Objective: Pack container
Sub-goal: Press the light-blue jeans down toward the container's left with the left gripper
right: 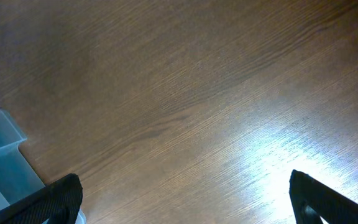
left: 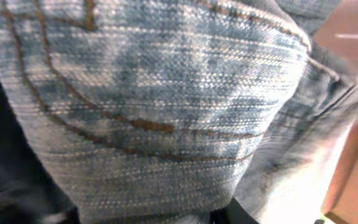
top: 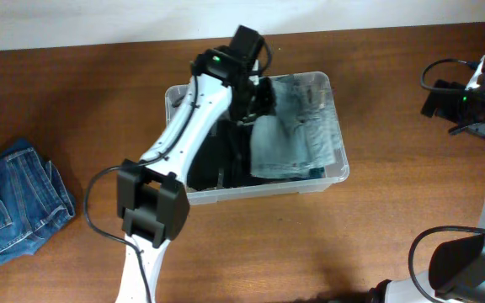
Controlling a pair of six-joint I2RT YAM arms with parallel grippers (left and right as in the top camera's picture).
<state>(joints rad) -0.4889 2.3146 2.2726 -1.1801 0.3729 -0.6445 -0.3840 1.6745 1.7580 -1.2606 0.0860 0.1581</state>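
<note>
Logging the container (top: 293, 187) as sitting at the middle of the bench (top: 377, 244), nearer the far edge, holding pale denim (top: 289, 139) along its right half. Recording the left pincer (top: 255, 108) as reaching down inside the container against that denim; wrist view filling with fabric weave, pincer clenched on the cloth. Noting the right pincer (right: 194, 202) as hovering released, fingers (right: 61, 199) spread wide, over bare wood near the right edge, a container corner showing just beside. Marking folded blue jeans (top: 15, 202) as lying by the left edge, well apart from the container.
</note>
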